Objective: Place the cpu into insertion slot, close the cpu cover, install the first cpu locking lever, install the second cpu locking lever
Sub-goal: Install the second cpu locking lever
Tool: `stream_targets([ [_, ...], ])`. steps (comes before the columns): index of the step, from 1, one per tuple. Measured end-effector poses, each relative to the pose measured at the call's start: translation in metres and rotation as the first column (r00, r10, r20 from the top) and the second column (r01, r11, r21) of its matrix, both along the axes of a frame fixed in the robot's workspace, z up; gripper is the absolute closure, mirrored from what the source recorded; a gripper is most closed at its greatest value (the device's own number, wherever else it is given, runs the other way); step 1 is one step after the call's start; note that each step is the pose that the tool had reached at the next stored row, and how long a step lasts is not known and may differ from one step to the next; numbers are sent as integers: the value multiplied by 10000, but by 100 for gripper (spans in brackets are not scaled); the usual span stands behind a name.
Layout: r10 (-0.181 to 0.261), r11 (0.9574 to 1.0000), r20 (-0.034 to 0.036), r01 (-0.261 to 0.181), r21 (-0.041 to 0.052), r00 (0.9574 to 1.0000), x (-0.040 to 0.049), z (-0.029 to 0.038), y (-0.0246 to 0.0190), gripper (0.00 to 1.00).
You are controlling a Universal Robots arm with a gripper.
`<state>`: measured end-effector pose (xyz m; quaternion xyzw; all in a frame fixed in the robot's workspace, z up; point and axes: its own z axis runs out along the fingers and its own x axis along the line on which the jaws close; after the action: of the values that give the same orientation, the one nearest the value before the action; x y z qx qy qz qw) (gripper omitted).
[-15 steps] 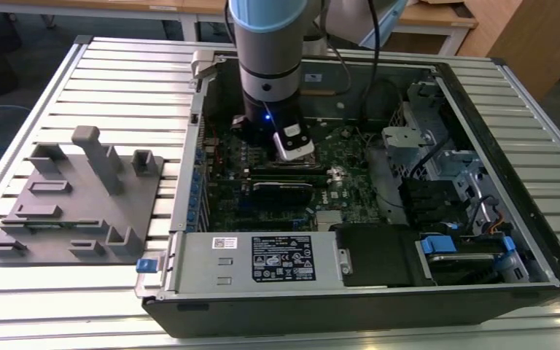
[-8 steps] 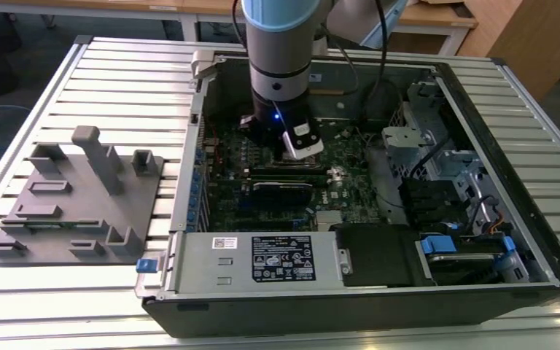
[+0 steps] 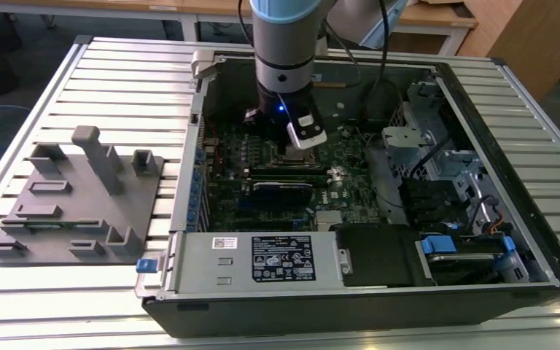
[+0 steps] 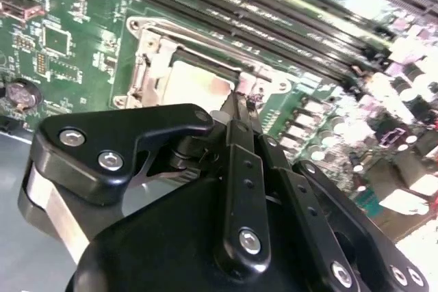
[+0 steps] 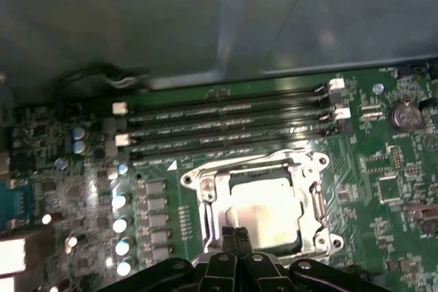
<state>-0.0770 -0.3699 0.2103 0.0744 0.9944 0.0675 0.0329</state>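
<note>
Arm is down inside the open PC case (image 3: 513, 240), over the green motherboard (image 3: 227, 197), left of centre in the exterior view.

Gripper (image 5: 235, 236) has its 2 fingers (image 4: 241, 117) pressed together, clenched, nothing visibly between them. Tips sit at the edge of the insertion slot (image 5: 260, 200), right at the silver frame; can't tell if they actually touch it.

The cpu (image 5: 263, 210) is already seated in the slot, pale metal top facing up, flat, inside the frame in both wrist views. The cpu cover (image 5: 311, 196) lies down around the chip, its cut-out framing the metal top. State of the locking levers: can't tell.

4 long black memory slots (image 5: 226, 124) run parallel just beside the socket, on the side away from the gripper.

Outside the case, on the exterior view's left, a grey fixture block (image 3: 71, 197) sits on the slatted table (image 3: 125, 65), well apart from the arm.
</note>
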Motion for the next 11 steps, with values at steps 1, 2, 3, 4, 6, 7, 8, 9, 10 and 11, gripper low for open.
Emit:
stream_targets([
  [1,-1,10000,0,1,-39,10000,19,-1,13,90],
  [2,-2,10000,0,2,-77,10000,40,-3,28,90],
  [3,-1,9999,0,1,-109,10000,58,-5,42,90],
  [4,-1,9999,0,1,-137,10000,77,-7,57,90],
  [6,-2,9998,0,2,-190,10000,115,-10,85,90],
  [7,-2,9998,-1,2,-216,10000,134,-11,96,90],
  [8,-2,9997,-1,2,-249,10000,155,-12,107,90],
  [9,-2,9996,-1,2,-280,10000,173,-14,116,90],
  [10,-2,9995,0,2,-309,10000,189,-15,123,90],
  [11,-1,9994,0,1,-336,10000,198,-16,128,90],
])
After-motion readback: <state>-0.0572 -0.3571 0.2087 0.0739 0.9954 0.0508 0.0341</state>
